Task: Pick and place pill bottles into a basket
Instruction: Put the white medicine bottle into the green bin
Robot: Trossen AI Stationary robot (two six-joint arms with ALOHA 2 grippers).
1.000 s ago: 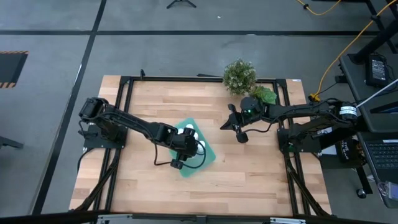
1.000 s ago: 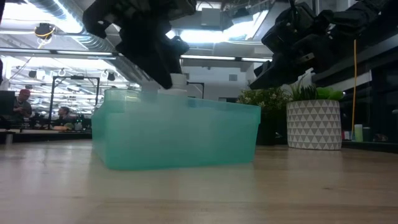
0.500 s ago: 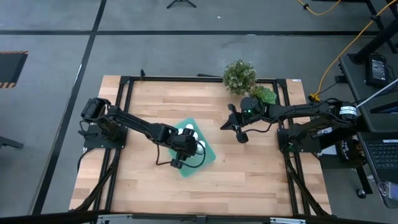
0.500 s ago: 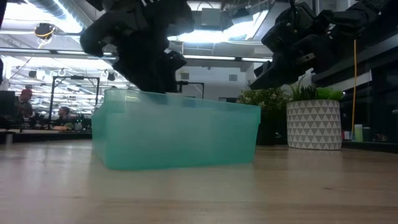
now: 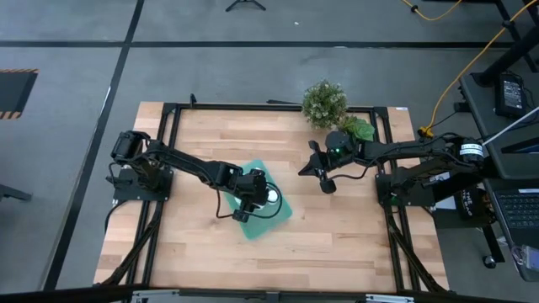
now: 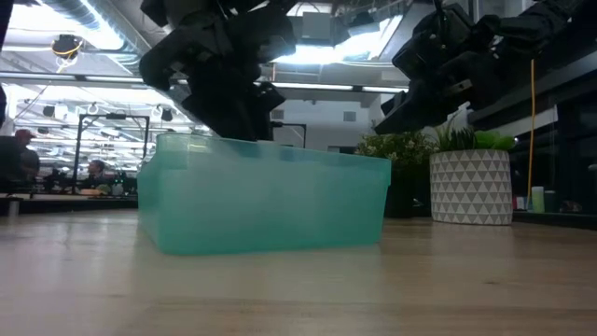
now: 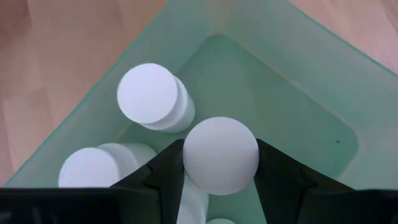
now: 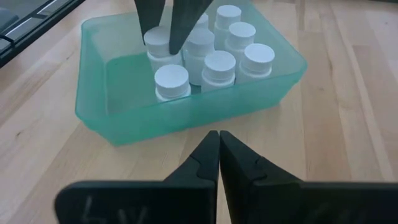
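Wide bare wooden table on every side of basket; all four basket walls well apart from table edges, ample room toward near edge and both sides. Teal basket set at an angle near table centre, walls upright, rim unobstructed except where left arm reaches in. White patterned plant pot with greenery standing at far right side, well apart from basket. Left gripper lowered inside basket, fingers part-spread and pinching one pill bottle by the cap, one finger on each side. Right gripper hovering above bare table between basket and pot, fingers pressed together, holding nothing. Seven further pill bottles upright in basket, clustered close together toward one end; remaining basket floor bare.
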